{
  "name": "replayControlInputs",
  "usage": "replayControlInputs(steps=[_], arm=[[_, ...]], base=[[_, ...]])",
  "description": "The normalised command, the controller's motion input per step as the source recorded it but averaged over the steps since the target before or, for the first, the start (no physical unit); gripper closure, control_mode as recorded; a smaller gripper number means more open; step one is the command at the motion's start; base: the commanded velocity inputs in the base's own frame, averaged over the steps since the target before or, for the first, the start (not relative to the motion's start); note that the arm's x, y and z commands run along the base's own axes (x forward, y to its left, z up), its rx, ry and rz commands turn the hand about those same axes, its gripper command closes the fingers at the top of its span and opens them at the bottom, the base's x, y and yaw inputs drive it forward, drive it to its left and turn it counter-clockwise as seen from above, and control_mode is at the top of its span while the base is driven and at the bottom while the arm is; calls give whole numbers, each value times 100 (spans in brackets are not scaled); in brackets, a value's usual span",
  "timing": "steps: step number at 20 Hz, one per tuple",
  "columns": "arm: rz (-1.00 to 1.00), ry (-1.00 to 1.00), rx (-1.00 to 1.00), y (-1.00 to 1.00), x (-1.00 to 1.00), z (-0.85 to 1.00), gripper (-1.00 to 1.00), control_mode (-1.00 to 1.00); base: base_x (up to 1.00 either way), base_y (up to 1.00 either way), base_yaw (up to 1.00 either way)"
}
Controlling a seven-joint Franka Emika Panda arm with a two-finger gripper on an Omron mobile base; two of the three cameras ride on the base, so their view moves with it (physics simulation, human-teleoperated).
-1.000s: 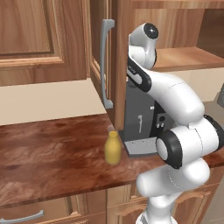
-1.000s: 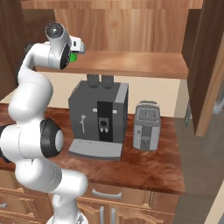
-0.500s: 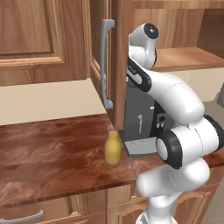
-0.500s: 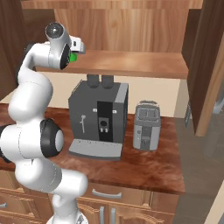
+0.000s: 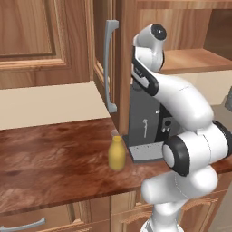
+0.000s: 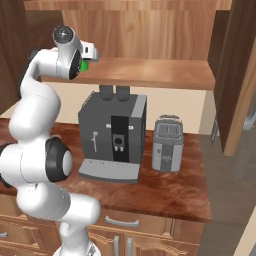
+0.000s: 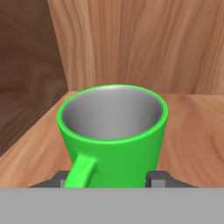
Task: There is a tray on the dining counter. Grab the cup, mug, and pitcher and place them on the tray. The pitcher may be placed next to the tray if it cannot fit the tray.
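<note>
Gripper (image 7: 112, 178) clasps the green mug (image 7: 113, 133) on the cabinet shelf (image 7: 192, 144); pitcher (image 5: 117, 153) stands near the coffee machine (image 6: 112, 135).

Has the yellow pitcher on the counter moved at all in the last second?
No. The pitcher stands upright at the same spot, just left of the coffee machine and below the cabinet door handle, as in the earlier left base views.
</note>
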Motion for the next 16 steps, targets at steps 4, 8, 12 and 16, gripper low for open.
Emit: replayControlInputs(steps=[4,8,12,16], arm=[[0,-5,0,-17,-16,0,100,-100],[0,-9,0,-10,-38,0,100,-100],[0,-7,0,-2,-61,0,100,-100],[0,-1,0,-3,-69,3,100,-100]], base=[[0,0,0],[0,0,0],[0,0,0],[0,0,0]])
